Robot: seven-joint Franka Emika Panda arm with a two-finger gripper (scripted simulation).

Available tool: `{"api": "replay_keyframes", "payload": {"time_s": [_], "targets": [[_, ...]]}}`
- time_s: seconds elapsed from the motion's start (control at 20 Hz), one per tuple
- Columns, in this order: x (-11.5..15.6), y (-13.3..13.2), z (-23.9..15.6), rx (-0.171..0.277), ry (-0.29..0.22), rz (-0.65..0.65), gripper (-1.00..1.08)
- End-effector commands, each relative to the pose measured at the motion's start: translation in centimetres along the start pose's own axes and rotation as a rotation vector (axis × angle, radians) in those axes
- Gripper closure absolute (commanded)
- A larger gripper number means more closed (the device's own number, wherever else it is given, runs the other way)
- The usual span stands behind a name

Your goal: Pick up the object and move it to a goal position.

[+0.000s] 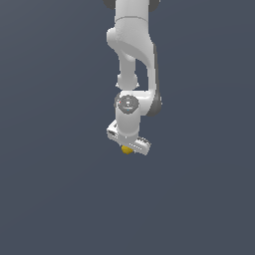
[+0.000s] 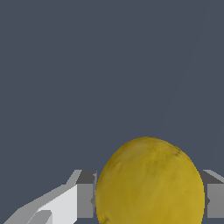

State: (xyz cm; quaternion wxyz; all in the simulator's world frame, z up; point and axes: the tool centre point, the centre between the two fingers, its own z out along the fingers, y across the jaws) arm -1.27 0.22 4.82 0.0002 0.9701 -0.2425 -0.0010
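Plain dark grey-blue ground (image 1: 50,199) everywhere, featureless, with no walls, edges or other things in either view, so open room on every side for travel. Down the middle of the exterior view, the white Franka arm (image 1: 133,50), hanging from the upper edge and folded so the wrist points straight down, probably to keep the hand vertical over the load. Below the wrist, the gripper (image 1: 127,149), tilted a little across the frame, closed around the yellow lemon-like object (image 1: 127,149), only a small sliver of which peeks out under the hand there. Much clearer in the wrist view: the gripper (image 2: 148,199) with one grey finger (image 2: 85,199) pressed at one flank of the lemon (image 2: 149,183) and the other finger (image 2: 214,200) at the opposite flank, both seemingly touching the rind, held across the fruit's narrower girth, likely for a steadier pinch. Nub not visible from here. Hard to tell from flat shading whether the lemon hangs clear of the ground or rests on it; no shadow or contact line to judge by. No goal marker visible, so direction of carry unknown. By judgement, grasp made and transport the step in hand; main risk a slip of the rounded skin between flat pads.
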Motion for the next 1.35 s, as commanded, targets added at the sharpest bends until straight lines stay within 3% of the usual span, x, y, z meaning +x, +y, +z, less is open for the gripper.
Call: {"api": "replay_keyframes", "payload": {"time_s": [0.0,0.75,1.0,1.3], "targets": [[-2.0,-0.4,-0.4,0.001,0.001,0.0,1.08],[-14.4,-3.3,-2.3,0.001,0.001,0.0,1.08],[-16.8,-3.9,-2.7,0.001,0.001,0.0,1.08],[-17.8,-4.3,-2.9,0.001,0.002,0.0,1.08]]}}
